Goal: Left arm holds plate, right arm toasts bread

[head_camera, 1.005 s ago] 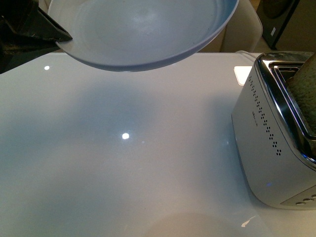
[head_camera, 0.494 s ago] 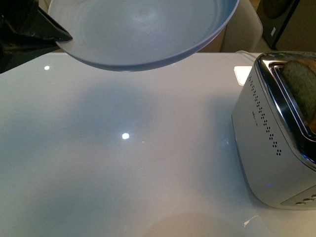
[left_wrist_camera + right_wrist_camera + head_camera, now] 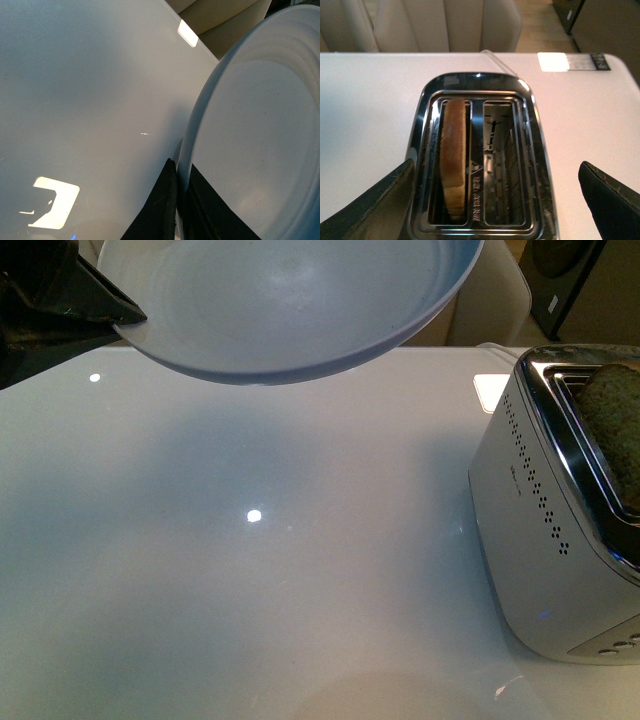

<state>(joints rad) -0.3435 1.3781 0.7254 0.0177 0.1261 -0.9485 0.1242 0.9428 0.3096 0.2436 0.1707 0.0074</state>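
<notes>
Found the bread [image 3: 454, 160] standing on edge in one slot of the chrome toaster [image 3: 477, 82] — top crust just above the rim. Saw the right gripper [image 3: 496, 167] hovering over it, fingers spread wide, gripping nothing. Noted the plate [image 3: 290, 300] tilted, raised above the white table [image 3: 250, 590] — rim pinched by the left gripper [image 3: 180, 172].

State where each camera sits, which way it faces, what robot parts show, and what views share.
Front: on the robot's body, facing forward and down over the table; left end effector grips the plate; toaster at right.
Left wrist: on the left arm, facing along its fingers to the plate rim.
Right wrist: above the toaster, looking down at bread in one slot; open right end effector.
Shared: front and left wrist, plate; front and right wrist, toaster and bread.
</notes>
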